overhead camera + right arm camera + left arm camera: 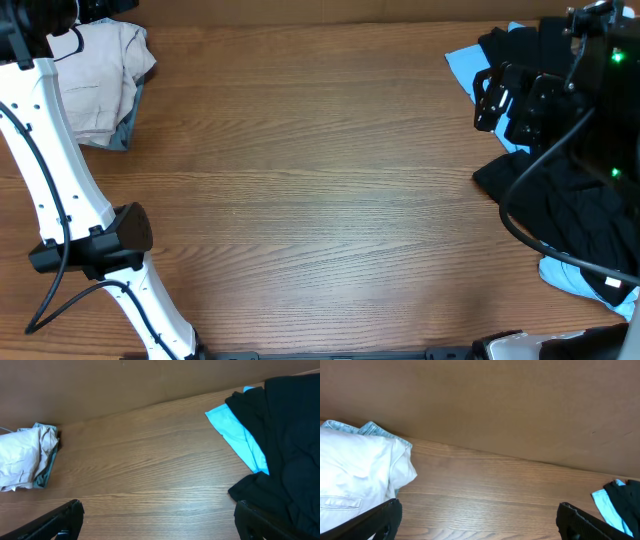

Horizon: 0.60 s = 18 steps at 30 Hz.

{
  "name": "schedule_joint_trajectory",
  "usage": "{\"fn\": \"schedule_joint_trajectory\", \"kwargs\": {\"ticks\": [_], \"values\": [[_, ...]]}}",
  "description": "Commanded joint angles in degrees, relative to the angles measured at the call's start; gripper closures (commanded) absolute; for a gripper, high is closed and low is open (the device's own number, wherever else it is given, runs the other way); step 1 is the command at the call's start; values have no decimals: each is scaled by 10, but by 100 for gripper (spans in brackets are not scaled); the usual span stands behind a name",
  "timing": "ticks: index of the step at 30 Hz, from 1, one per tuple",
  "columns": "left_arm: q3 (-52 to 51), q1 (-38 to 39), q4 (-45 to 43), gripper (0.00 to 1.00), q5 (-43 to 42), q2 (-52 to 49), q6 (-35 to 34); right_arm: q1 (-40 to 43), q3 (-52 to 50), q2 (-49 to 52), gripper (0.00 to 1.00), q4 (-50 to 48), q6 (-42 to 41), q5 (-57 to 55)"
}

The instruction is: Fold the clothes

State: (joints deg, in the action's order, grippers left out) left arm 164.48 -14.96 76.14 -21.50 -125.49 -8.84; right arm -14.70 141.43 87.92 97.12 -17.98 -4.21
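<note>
The clothes lie in two heaps. A folded beige garment rests on a pale denim piece at the table's back left; the left wrist view shows the beige garment too. A black garment lies over light-blue cloth at the right. My left gripper is open over bare wood beside the beige heap. In the overhead view the frame's top edge mostly cuts off the left gripper. My right gripper is open too, and in its wrist view the right gripper has one finger at the black garment's edge.
A brown cardboard wall runs along the table's back edge. The left arm's white links rise from the front-left corner. The right arm and its cables hang over the black heap. More light-blue cloth shows at the front right.
</note>
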Motion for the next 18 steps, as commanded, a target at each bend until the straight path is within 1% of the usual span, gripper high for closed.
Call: {"fn": "schedule_joint_trajectory", "kwargs": {"ticks": [1,3,4,5,7,9,13,14,15,16,17,18], "values": [[2,5,2,0,-8,4,-6,1,7,2,0,-1,2,5],[2,5,2,0,-8,5,-6,1,7,-3,0,-1,2,5],[2,5,2,0,-8,5,-6,1,4,-7,0,-5,2,-37],[2,5,2,0,-8,5,-6,1,0,-11,0,-12,2,-54],[2,5,2,0,-8,5,-6,1,-35,-33,0,-61,3,-86],[2,5,2,0,-8,5,-6,1,-85,-61,0,-107,3,-92],[2,5,2,0,-8,5,-6,21,-249,-140,0,-230,5,-93],[2,5,2,0,-8,5,-6,29,-297,-162,0,-267,5,-93],[2,5,2,0,-8,5,-6,39,-367,-194,0,-318,5,-92],[2,5,2,0,-8,5,-6,43,-396,-207,0,-339,9,-92],[2,5,2,0,-8,5,-6,52,-497,-254,0,-410,39,-76],[2,5,2,0,-8,5,-6,54,-546,-278,0,-446,60,-65]]}}
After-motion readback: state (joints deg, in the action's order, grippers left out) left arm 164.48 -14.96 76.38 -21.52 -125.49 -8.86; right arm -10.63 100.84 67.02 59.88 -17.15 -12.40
